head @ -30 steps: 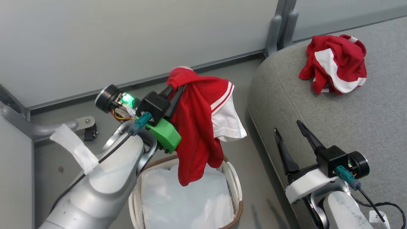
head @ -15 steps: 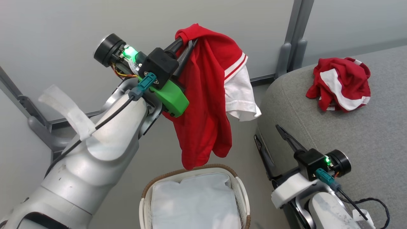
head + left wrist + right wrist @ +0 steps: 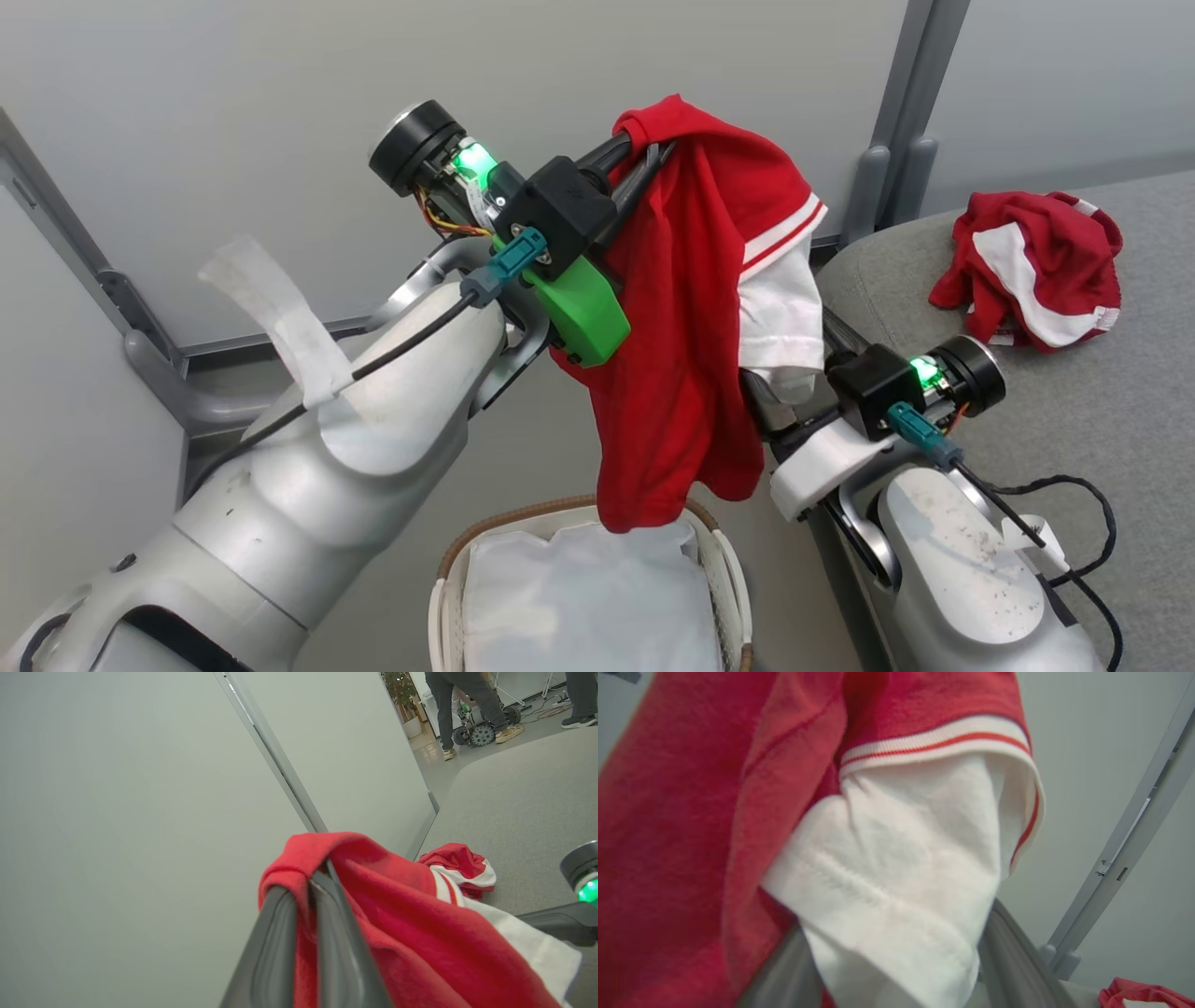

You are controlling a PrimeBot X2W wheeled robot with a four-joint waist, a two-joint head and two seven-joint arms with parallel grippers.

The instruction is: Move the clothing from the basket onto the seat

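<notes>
A red garment point(image 3: 691, 373) with a white sleeve and striped cuff hangs from my left gripper point(image 3: 644, 154), which is shut on its top fold, seen close up in the left wrist view point(image 3: 310, 884). Its hem dangles just above the basket point(image 3: 448, 579), where the white liner point(image 3: 579, 607) shows. My right gripper point(image 3: 789, 369) is open behind the hanging sleeve. In the right wrist view the white sleeve point(image 3: 896, 858) droops between its spread fingers point(image 3: 1011, 947). A second red and white garment point(image 3: 1027, 266) lies crumpled on the grey seat point(image 3: 1074, 429).
Grey partition panels with a metal post point(image 3: 896, 121) stand close behind the basket and the seat's end. A second post point(image 3: 84, 252) is at the left. Far off, people's legs point(image 3: 467, 700) and a wheeled machine stand on the floor beyond the seat.
The head camera has shifted. My left gripper lifted the garment out of the basket and carried it towards the seat. My right gripper rose from beside the seat edge to the hanging sleeve.
</notes>
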